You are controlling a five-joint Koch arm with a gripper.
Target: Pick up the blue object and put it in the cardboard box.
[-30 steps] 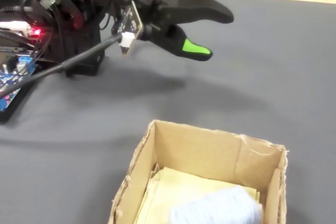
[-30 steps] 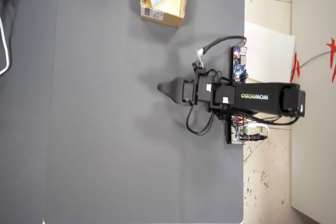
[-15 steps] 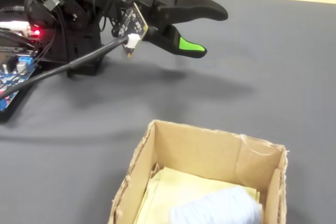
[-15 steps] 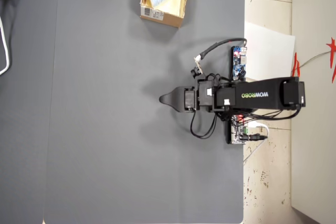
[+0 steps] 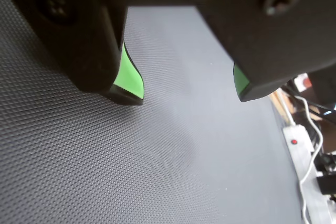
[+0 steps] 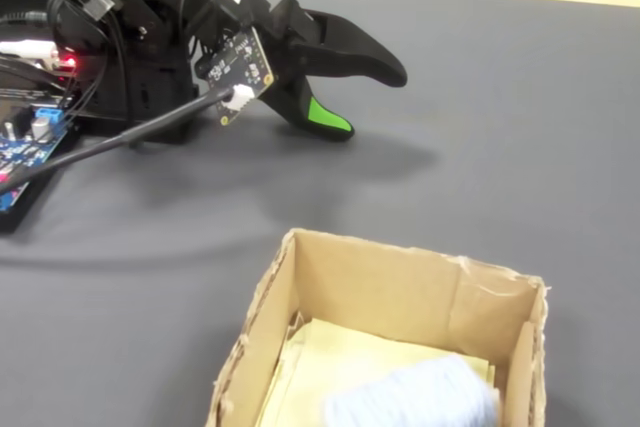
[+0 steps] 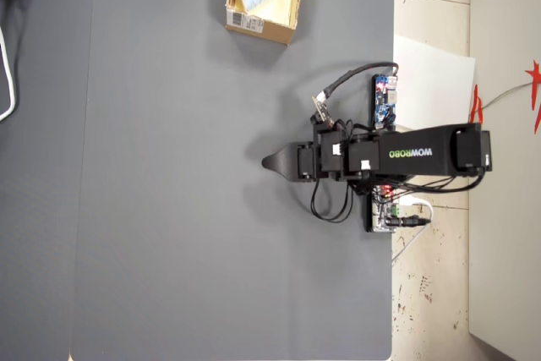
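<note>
You see one cardboard box (image 6: 400, 337), its lower part cut off in the fixed view, and one blue object (image 6: 415, 397) lying inside it, also cropped. Your tool (image 5: 186, 95) has dropped closer to the bench (image 7: 169, 209) than a second ago, its tips apart and empty, well away from the box.

Location: hobby robotics bench, indoors.

I am mounted at the edge of a dark grey mat (image 7: 211, 209) that covers my table; bare circuit boards (image 7: 385, 101) with lit LEDs and loose cables (image 7: 355, 73) sit beside my base (no enclosures fitted). A white power strip (image 5: 299, 150) lies off the mat, and the overhead view shows speckled floor tiles (image 7: 431, 293).
</note>
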